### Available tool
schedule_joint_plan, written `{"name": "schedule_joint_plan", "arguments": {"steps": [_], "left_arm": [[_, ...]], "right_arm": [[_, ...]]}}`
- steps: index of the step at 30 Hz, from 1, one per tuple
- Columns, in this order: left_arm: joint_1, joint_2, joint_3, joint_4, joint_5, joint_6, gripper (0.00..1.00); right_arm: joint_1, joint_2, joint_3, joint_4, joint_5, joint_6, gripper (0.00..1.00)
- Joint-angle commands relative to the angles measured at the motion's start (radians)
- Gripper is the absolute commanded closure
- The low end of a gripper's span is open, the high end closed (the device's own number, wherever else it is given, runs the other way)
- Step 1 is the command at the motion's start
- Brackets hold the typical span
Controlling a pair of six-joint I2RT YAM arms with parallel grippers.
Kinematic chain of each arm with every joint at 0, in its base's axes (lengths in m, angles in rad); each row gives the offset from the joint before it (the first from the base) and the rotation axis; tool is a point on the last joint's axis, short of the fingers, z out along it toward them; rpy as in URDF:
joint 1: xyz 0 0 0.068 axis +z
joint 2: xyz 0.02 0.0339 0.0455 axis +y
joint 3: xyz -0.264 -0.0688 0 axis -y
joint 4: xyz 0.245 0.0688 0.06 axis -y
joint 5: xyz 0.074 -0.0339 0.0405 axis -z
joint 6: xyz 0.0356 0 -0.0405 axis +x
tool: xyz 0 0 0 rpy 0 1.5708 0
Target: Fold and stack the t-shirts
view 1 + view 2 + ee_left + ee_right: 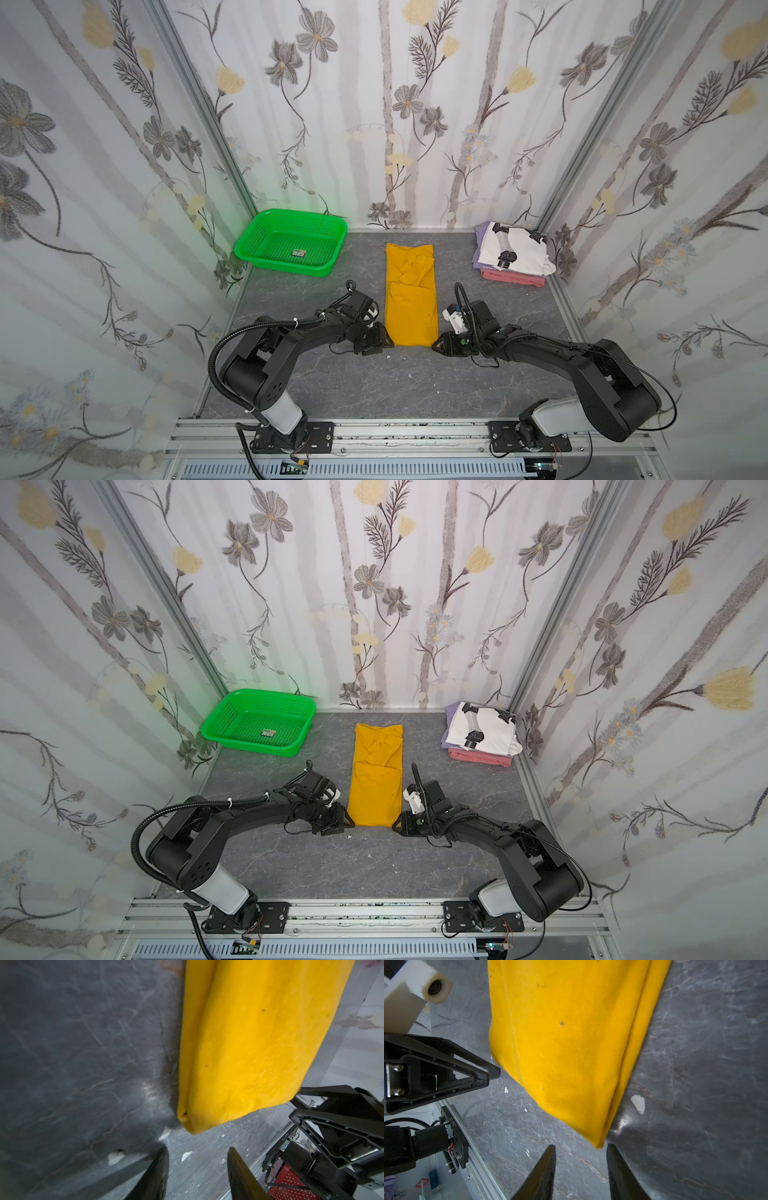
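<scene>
Lining up on mustard-yellow t-shirt | its long axis runs front-to-back on worktop | I see left gripper, right gripper jaws spread, empty, near corners just ahead.

Lab test booth: aluminium rails, wallpapered panels

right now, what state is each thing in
yellow shirt: folded into a long strip, flat on the table
shirt stack: folded, white on top, pink at bottom
green basket: upright, only a sticker inside
left gripper: open, at strip's near corner
right gripper: open, at its other near corner
</scene>
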State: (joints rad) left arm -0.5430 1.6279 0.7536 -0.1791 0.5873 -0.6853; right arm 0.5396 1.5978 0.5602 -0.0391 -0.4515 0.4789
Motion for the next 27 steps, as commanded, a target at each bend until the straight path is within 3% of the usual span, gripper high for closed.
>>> {"name": "schedule_joint_plan", "arguments": {"steps": [1, 7, 12, 17, 27], "left_arm": [[0.003, 0.013, -0.017, 0.05, -0.069, -0.031, 0.53], [0.005, 0.03, -0.025, 0.09, -0.09, -0.054, 0.48], [0.005, 0.019, -0.034, 0.076, -0.09, -0.055, 0.4], [0.005, -0.032, -0.074, 0.074, -0.114, -0.094, 0.24], [-0.011, -0.044, -0.232, 0.377, -0.124, -0.419, 0.28]], "right_arm": [[0.002, 0.033, -0.011, 0.075, 0.001, 0.025, 0.58], [0.0, 0.077, -0.008, 0.118, 0.015, 0.045, 0.66], [0.01, 0.099, 0.03, 0.137, -0.04, 0.059, 0.99], [0.029, 0.018, 0.07, 0.109, -0.064, 0.114, 1.0], [0.045, -0.032, 0.081, 0.199, -0.102, 0.282, 1.0]]}}
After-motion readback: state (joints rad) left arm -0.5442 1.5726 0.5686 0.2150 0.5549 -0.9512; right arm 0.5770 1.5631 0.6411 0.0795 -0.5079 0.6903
